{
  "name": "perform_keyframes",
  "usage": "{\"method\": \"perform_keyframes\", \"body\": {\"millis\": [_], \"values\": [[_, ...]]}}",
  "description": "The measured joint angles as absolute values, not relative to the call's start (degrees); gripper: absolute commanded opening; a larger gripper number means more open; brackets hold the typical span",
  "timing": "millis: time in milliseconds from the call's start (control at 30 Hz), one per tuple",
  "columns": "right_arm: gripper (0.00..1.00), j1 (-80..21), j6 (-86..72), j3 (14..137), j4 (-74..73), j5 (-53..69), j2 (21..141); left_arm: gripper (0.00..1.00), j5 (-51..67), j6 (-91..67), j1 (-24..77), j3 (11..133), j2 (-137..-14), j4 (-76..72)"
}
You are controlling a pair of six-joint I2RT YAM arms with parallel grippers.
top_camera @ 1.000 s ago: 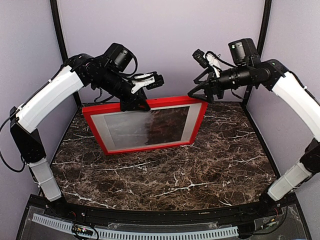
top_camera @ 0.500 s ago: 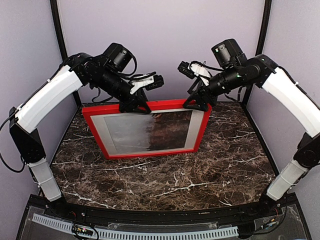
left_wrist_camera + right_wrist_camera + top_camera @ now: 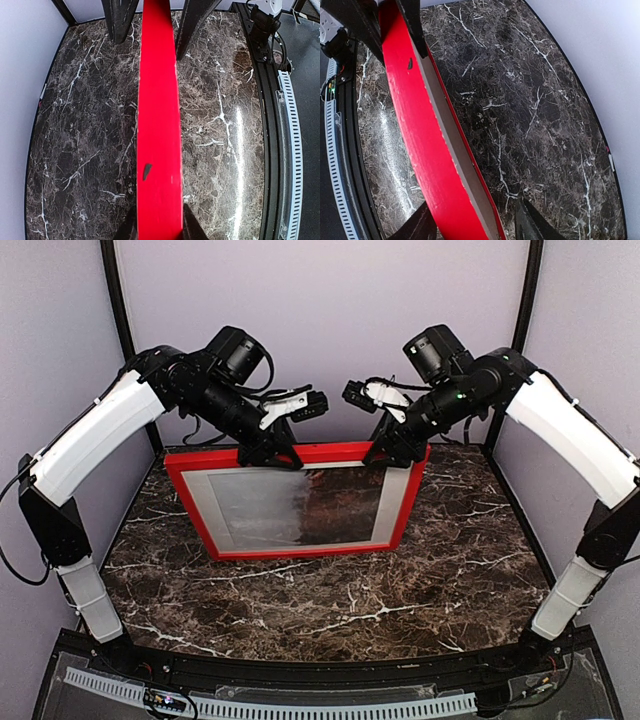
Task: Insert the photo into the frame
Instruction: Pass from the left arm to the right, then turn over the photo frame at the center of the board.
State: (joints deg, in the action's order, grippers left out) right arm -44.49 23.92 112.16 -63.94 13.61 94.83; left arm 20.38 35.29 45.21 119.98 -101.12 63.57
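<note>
From the top camera, the frame (image 3: 335,452) stands on edge on the table (image 3: 400,600), red face toward the arms, left gripper (image 3: 277,452) and right gripper (image 3: 392,452) both at its top rail. Left wrist: fingers (image 3: 191,232) clamped tight on that rail. Right wrist: jaws straddle it, one finger (image 3: 530,225) slightly off. Can't tell if the photo's inside.

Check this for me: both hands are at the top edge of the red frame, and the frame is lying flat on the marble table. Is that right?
Not quite. The red frame is not lying flat: it is held upright, lower edge down at the marble table, as the top external view shows. The rest is right: the left hand and the right hand are both at its top edge.
</note>
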Motion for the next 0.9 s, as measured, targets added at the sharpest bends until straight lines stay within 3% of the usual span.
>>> {"method": "perform_keyframes", "body": {"millis": [200, 333, 567, 800, 867, 900], "values": [[0.4, -44.6, 25.0, 112.2, -64.7, 13.9, 94.8, 0.06, 20.6, 35.9, 45.2, 120.0, -101.1, 63.7], [0.36, -44.8, 26.6, 112.2, -65.3, 14.5, 94.8, 0.16, 20.6, 37.0, 45.2, 120.0, -101.1, 63.9], [0.27, -45.4, 27.7, 112.1, -65.9, 15.3, 94.8, 0.47, 20.6, 36.5, 45.1, 118.5, -99.3, 60.2], [0.18, -45.3, 26.9, 112.1, -64.9, 15.0, 94.8, 0.69, 18.9, 34.6, 45.2, 114.5, -90.5, 51.2], [0.1, -45.3, 26.4, 112.1, -64.4, 14.4, 94.8, 0.76, 17.8, 34.0, 45.1, 112.7, -88.3, 48.5], [0.01, -45.3, 26.0, 112.0, -64.3, 14.1, 94.8, 0.79, 17.0, 33.5, 45.2, 111.5, -87.2, 46.9]]}}
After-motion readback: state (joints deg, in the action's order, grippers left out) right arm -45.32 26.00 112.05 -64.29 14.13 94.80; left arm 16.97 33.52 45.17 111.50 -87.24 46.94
